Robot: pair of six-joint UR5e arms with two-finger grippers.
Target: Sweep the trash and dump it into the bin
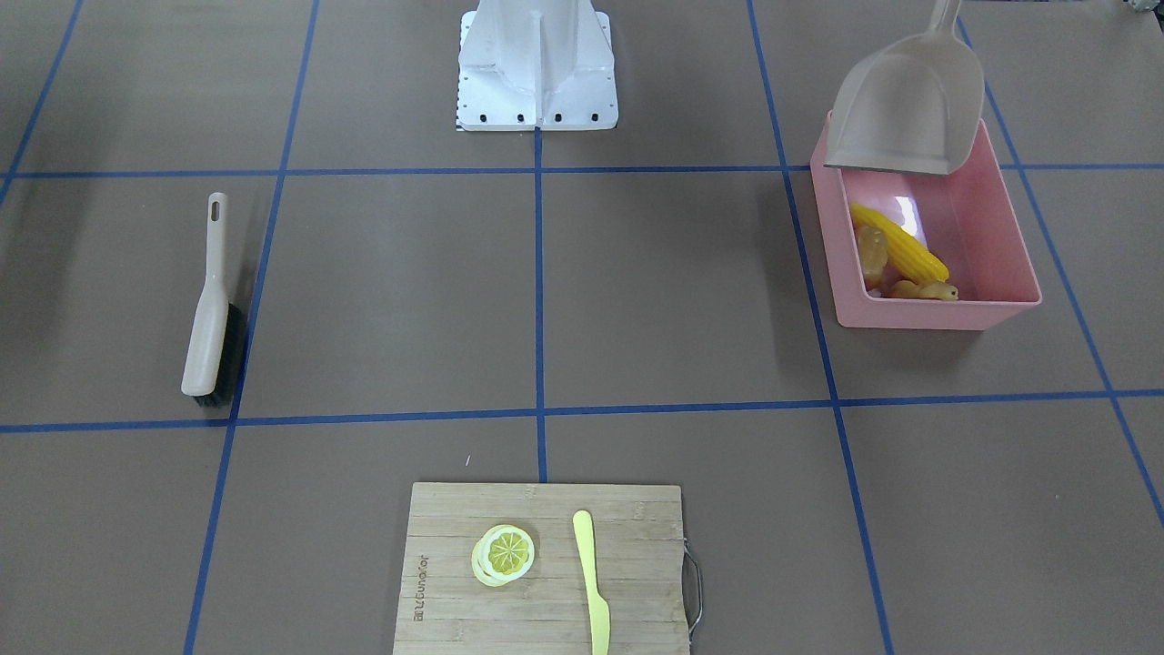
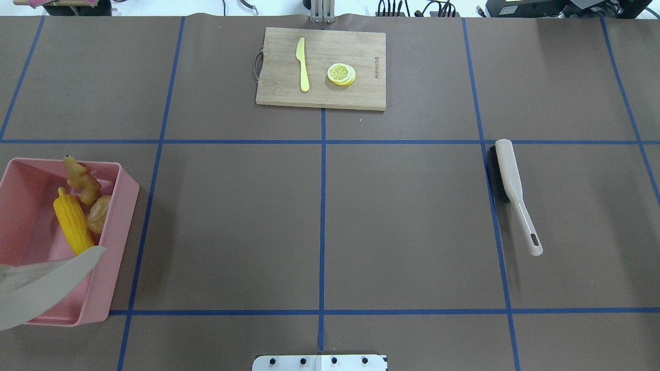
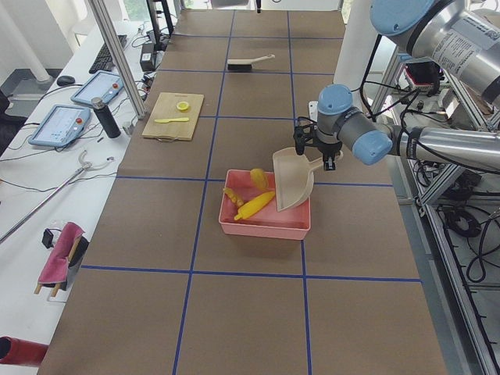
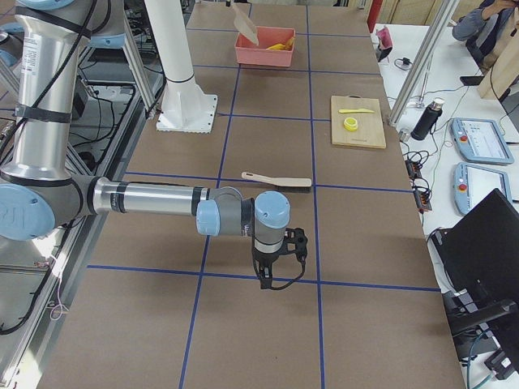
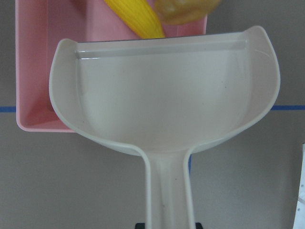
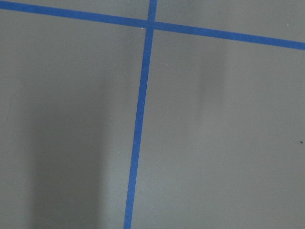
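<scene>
The pink bin [image 1: 991, 314] holds the yellow corn cob [image 1: 900, 244], the brown potato [image 1: 871, 250] and the tan ginger root [image 1: 923, 291]. The overhead view shows the bin [image 2: 116, 242] at the left edge with the corn [image 2: 73, 226] in it. My left gripper [image 3: 319, 154] is shut on the handle of the beige dustpan [image 1: 909, 109], which is empty and tilted, mouth down, over the bin's near end [image 5: 28, 71]. My right gripper [image 4: 274, 279] hangs over bare table far from the bin. It is open.
A beige hand brush [image 1: 211, 309] lies on the table on my right side. A wooden cutting board [image 1: 455, 564] at the far edge carries a lemon slice [image 1: 505, 553] and a pale yellow knife [image 1: 591, 582]. A white post stands at the middle of the table's near edge.
</scene>
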